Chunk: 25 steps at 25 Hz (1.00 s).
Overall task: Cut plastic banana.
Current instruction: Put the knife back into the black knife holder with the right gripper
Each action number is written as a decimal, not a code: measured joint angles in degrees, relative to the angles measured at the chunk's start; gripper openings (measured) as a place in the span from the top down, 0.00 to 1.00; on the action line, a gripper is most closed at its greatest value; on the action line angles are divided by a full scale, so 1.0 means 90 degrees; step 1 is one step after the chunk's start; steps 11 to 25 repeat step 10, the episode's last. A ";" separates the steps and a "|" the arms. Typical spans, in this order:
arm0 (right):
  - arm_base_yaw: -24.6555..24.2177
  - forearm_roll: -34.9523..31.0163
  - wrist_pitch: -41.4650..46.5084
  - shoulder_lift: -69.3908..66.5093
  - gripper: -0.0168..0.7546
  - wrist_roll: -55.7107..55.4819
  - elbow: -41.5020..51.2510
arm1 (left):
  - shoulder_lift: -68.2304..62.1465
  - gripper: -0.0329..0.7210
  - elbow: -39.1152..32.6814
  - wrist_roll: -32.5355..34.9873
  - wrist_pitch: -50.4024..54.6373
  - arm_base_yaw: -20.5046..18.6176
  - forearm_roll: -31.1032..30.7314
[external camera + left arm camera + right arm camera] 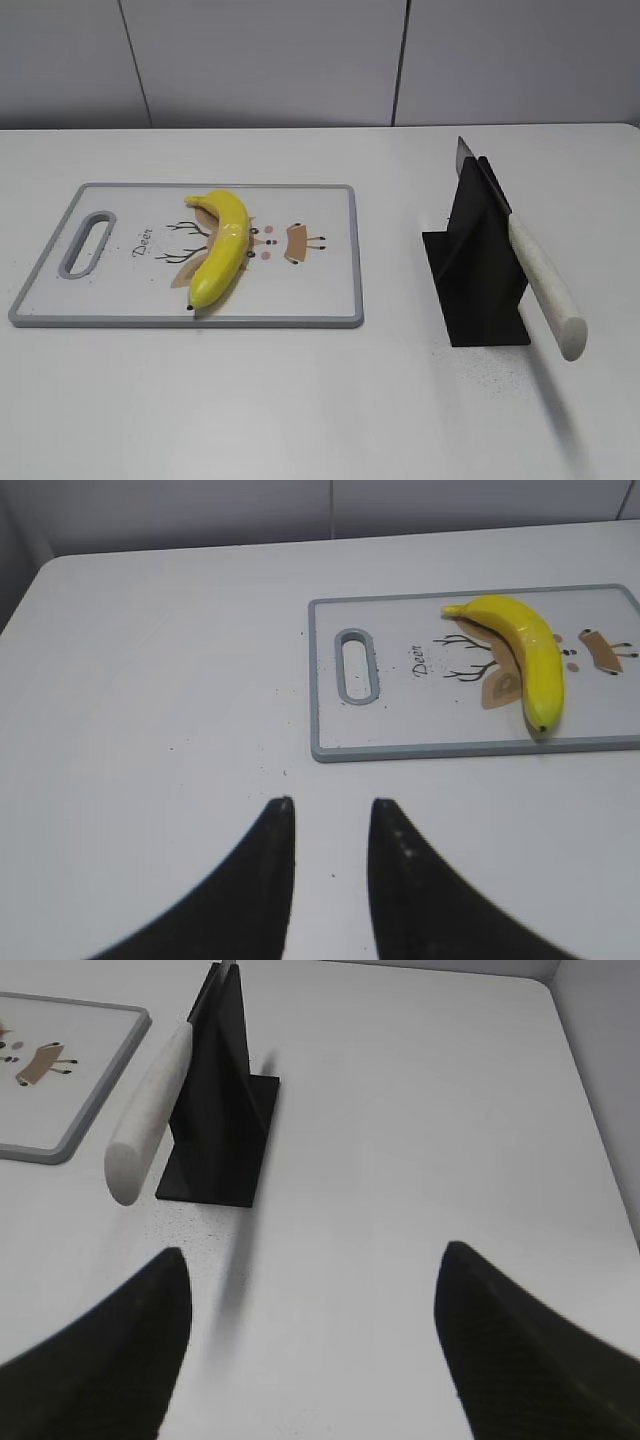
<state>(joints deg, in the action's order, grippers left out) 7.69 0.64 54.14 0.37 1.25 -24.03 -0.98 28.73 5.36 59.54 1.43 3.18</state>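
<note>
Nearest the cameras, both grippers hang above bare white tabletop (300, 400) and hold nothing: the left gripper (330, 820) has its jaws a narrow gap apart, while the right gripper (310, 1270) has its jaws spread wide. Ahead of the right gripper and a little to its left stands a black knife stand (220, 1110), with the knife (150, 1110) slotted through it so that the pale handle slopes down and toward the camera, its rounded end free in the air and the blade tip poking up past the stand's top. That handle's long axis runs roughly toward the right gripper, so the right arm looks the better placed to take it, probably by closing across the handle near its free end. Farther off and to the left lies the cutting board (340, 300), flat on the tabletop, with the banana (222, 250) resting on its middle, curved, its stem end away from the front edge and its blunt tip near that edge. From the left gripper the banana lies ahead and to the right, well apart. The left wrist view shows the banana and the board's handle slot (355, 665) but no knife; the right wrist view shows the knife and only a corner of the board, with no banana. Only the exterior view holds both together, board on the left and stand on the right, though neither gripper appears in it.
</note>
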 joint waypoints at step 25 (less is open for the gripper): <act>0.0000 -0.0001 0.0000 0.0000 0.21 0.0000 0.0000 | 0.0000 0.64 0.0000 0.0000 0.0000 0.0000 0.0000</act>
